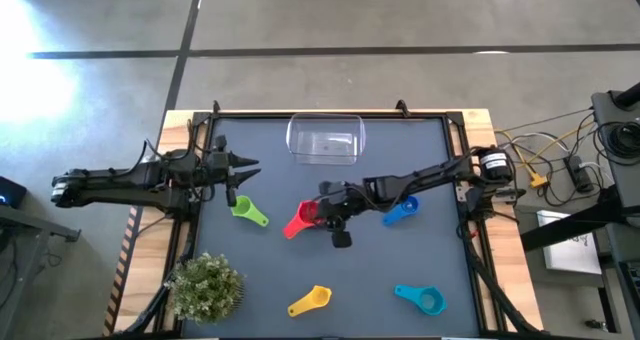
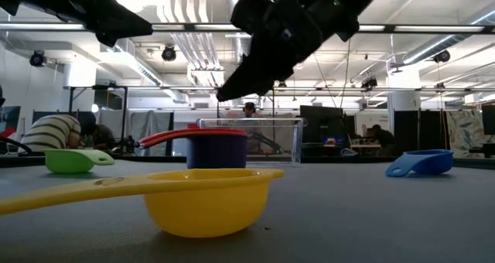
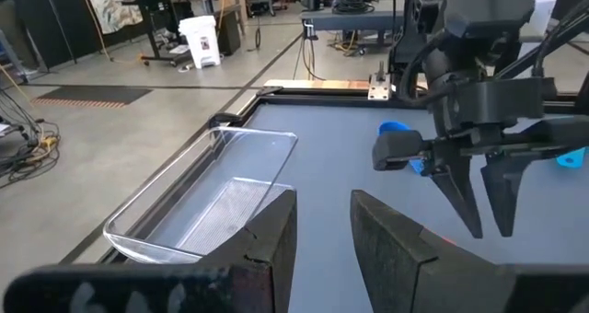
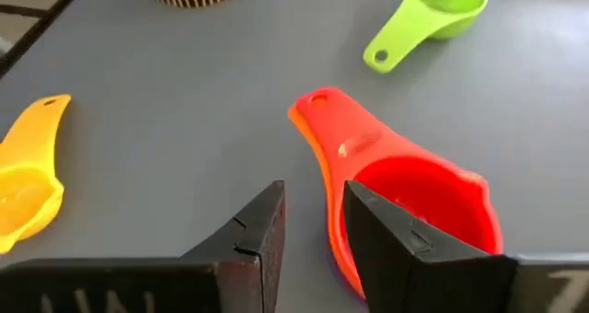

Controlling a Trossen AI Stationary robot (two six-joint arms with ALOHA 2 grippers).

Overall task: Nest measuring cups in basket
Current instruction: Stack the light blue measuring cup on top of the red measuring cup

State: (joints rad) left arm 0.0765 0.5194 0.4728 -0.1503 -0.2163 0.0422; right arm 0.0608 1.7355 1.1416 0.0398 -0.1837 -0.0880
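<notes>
The red measuring cup [image 4: 419,202], nested in others at table centre, 6 o'clock of the basket [image 1: 325,140], looks light, stiff, slick; take its flat handle. Right gripper [image 4: 313,223] hovers, jaws narrow, empty. Left gripper [image 1: 245,170] waits at 9 o'clock, jaws narrow.

no readable text, labels or numbers

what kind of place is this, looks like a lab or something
Probably a robotics lab or workshop: a framed grey table on a concrete floor, exposed ceiling ducts and lights, and desks with monitors where people sit in the background.
</notes>
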